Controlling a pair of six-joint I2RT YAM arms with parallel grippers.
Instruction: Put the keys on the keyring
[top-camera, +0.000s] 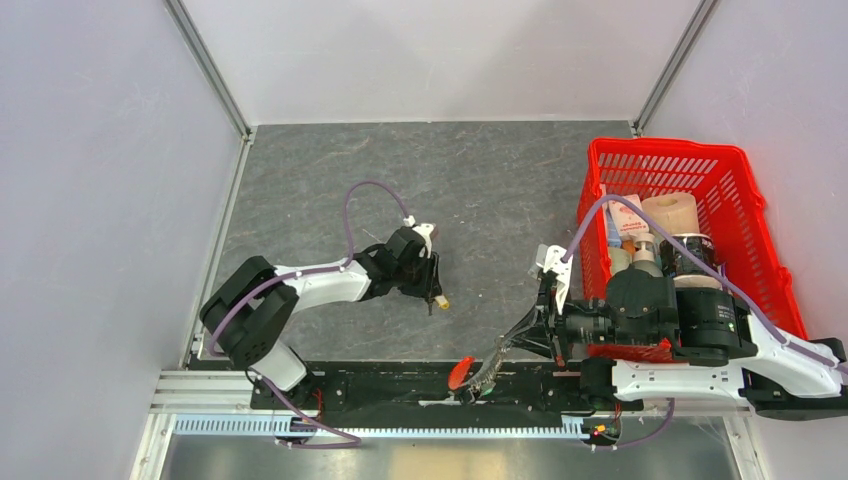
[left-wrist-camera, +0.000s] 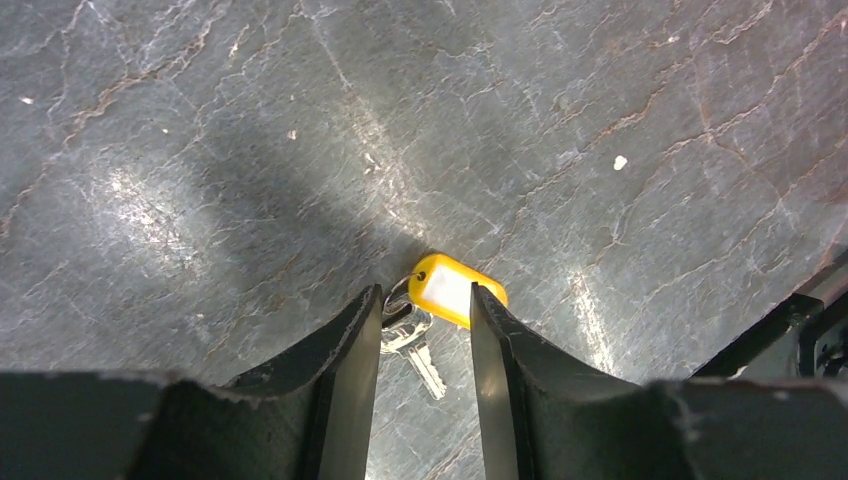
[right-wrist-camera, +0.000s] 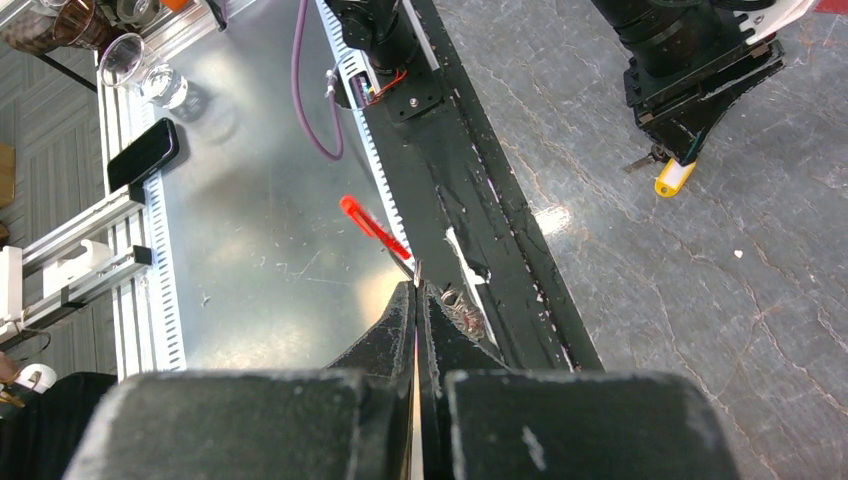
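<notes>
Left gripper (left-wrist-camera: 425, 294), lower centre of the left wrist view, is closing, its tapered black fingers (left-wrist-camera: 350, 350) either side of the yellow-tagged key (left-wrist-camera: 452, 288); the glossy rounded plastic tag and small silver blades lie flat on the veined, grey stone-look table (left-wrist-camera: 200, 150); right gripper (right-wrist-camera: 417, 288), bottom centre of its view, is clenched on the keyring (right-wrist-camera: 373, 226), a thin wire ring with a flat red fob seen edge-on.

One yellow-tagged key (left-wrist-camera: 452, 288), one keyring (top-camera: 461, 372), one basket (top-camera: 665, 148)
</notes>
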